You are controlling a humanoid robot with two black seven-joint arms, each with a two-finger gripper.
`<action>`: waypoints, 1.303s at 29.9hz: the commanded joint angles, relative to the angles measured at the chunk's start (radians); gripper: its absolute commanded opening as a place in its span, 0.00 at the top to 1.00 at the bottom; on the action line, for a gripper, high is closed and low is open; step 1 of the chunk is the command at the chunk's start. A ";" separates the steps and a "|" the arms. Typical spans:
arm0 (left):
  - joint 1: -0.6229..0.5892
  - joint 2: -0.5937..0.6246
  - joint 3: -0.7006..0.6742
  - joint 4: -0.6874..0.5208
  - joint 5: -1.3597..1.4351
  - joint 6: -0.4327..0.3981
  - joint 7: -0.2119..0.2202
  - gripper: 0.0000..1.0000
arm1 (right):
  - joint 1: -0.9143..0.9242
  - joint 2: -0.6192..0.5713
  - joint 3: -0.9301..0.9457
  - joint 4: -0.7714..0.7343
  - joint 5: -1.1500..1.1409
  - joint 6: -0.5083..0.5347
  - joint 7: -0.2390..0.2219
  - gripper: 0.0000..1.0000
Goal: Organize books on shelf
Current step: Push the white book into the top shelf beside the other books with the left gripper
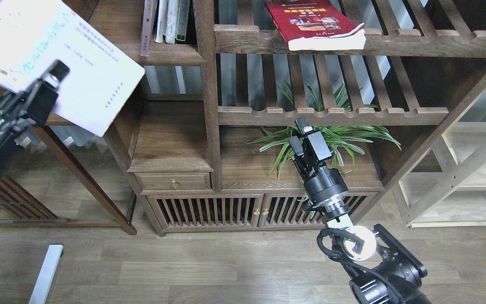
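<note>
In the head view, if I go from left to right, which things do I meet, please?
left gripper shut on the white book → upright thin books on the solid shelf → right gripper → red book → green plant → pale wood unit.

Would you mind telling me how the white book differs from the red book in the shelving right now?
The white book is held in the air by the left gripper, tilted and partly cut off by the frame; the red book lies flat on a slatted rack, its corner overhanging the front rail. The white book's cover is pale with faint print, while the red book's is bright red with small photos. Both are paperbacks shown cover-up.
</note>
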 commanded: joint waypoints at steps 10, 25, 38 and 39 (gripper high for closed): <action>-0.090 0.107 -0.004 0.062 -0.001 0.000 0.000 0.97 | 0.022 0.000 -0.006 -0.001 0.000 0.000 0.000 0.02; -0.161 0.225 0.011 0.085 -0.009 0.000 0.000 0.96 | 0.044 0.000 -0.015 -0.001 0.012 0.000 -0.002 0.02; -0.173 0.299 0.017 0.125 -0.006 0.010 0.000 0.96 | 0.059 0.000 -0.017 -0.001 0.018 0.000 -0.002 0.02; -0.173 0.300 0.016 0.125 -0.004 0.012 0.000 0.96 | 0.059 0.000 -0.017 -0.001 0.020 0.000 -0.002 0.02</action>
